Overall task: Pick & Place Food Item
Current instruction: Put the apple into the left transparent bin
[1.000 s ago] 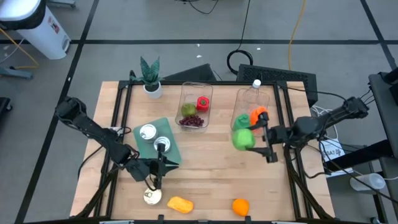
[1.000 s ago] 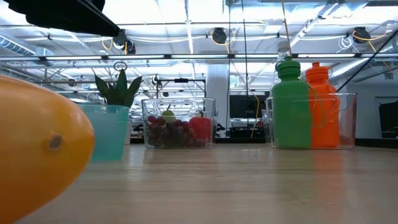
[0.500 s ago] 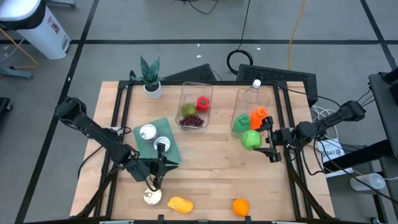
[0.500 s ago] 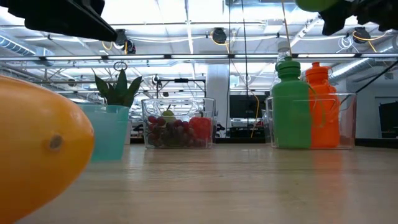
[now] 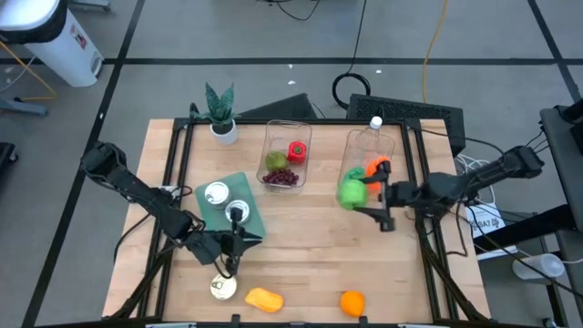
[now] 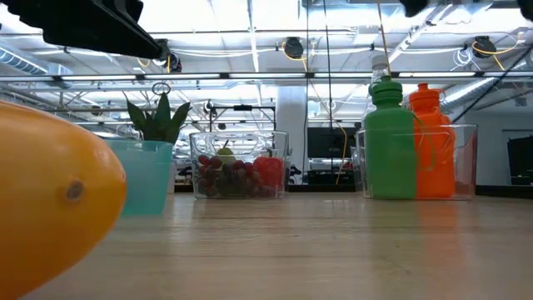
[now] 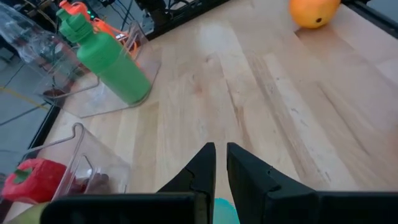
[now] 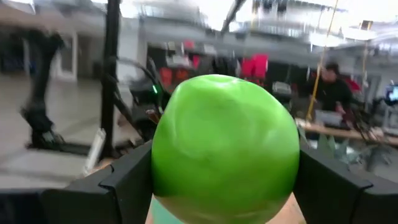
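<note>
A green apple (image 5: 352,193) hangs above the table just in front of the clear bin (image 5: 368,146) that holds a green bottle (image 7: 112,62) and an orange bottle (image 6: 429,142). My right gripper (image 5: 357,195) is shut on the apple, which fills the right wrist view (image 8: 224,149). My left gripper (image 5: 239,240) is shut and touches nothing. It hovers over the near edge of the teal bin (image 5: 217,211) at the table's near left. Its shut fingers (image 7: 211,162) point across bare wood. My right gripper pinches the apple between its two fingers (image 8: 127,180), one on each opposite side of the fruit (image 8: 163,171). The fingers come nearly level from the table's right side. The apple is lifted clear of the table.
A second clear bin (image 5: 287,153) holds grapes, a red pepper and a green fruit. A potted plant (image 5: 220,114) stands at the far left. Two cans (image 5: 216,193) sit in the teal bin, and another can (image 5: 221,289) stands near the front edge. Along that edge lie a yellow fruit (image 5: 263,299) and an orange (image 5: 352,302).
My right gripper has carried the apple a little toward the table's right edge, then back left and slightly toward the far edge, close to the bottle bin. The apple has stayed clear of the table.
</note>
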Available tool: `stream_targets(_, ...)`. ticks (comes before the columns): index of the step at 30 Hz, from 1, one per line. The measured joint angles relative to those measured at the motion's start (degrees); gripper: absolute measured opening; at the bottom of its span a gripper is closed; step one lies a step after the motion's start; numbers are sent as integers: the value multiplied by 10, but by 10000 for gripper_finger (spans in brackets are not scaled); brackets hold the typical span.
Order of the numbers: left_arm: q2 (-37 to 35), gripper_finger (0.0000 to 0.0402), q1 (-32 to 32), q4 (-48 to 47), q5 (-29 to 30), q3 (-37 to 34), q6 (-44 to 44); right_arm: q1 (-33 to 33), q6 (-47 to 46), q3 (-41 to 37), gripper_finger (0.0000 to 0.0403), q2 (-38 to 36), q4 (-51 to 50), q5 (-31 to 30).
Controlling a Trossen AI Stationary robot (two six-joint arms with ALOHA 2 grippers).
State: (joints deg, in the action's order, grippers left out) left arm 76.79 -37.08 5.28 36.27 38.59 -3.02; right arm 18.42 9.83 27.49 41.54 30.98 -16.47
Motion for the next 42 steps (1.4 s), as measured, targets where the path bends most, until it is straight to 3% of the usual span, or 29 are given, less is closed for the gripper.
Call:
stream_targets(5,0,49,-6,9,38,0,4,-45,-7,124,308,134,-99,0)
stream_targets(10,-4,49,-16,10,56,0,39,-113,-2,210,301,259,-119,1)
stream_targets(14,-44,49,-21,33,10,0,46,-176,-1,260,300,335,-160,9)
stream_targets(18,-84,49,-41,83,-42,-20,22,-229,1,286,305,398,-167,73)
stream_targets(21,-103,49,-54,139,-88,-43,-6,-255,12,300,302,442,-161,87)
stream_targets(35,-120,49,-68,161,-43,-75,-21,-298,20,313,307,555,-127,89)
stream_targets(42,-120,49,-68,159,-43,-75,-18,-289,30,313,361,570,-107,88)
